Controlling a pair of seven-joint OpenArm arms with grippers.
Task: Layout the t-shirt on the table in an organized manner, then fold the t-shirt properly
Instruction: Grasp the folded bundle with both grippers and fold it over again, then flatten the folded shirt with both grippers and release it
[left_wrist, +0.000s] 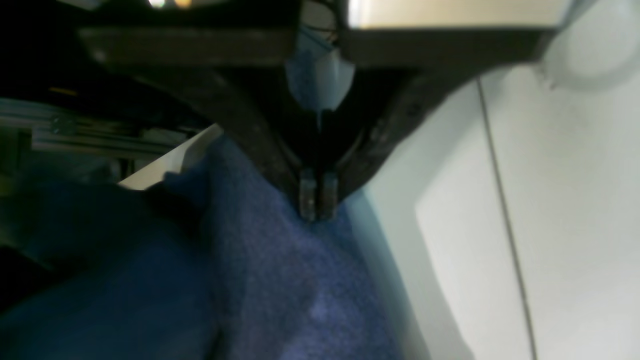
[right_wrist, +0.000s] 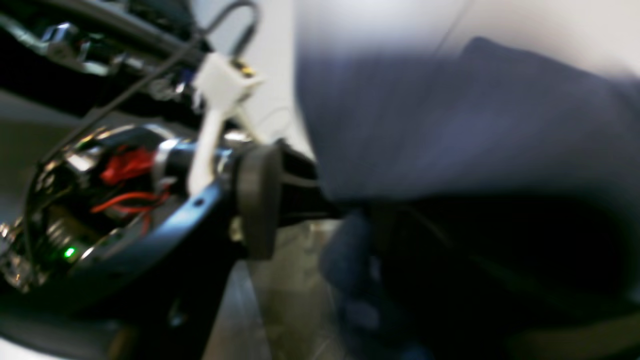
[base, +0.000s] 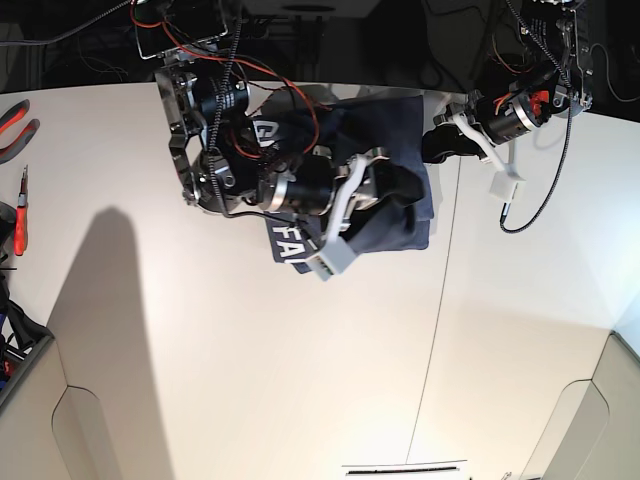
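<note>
I am seeing my left gripper (left_wrist: 318, 212) pinching the edge of the t-shirt (left_wrist: 280, 280), jaws pressed together on the blue cloth. The t-shirt is lying bunched on the table (base: 250, 350), near its far edge. My right gripper (base: 405, 188) stands half open.

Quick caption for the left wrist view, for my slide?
Left hand shut on a fold of the t-shirt at the edge of the table.
</note>
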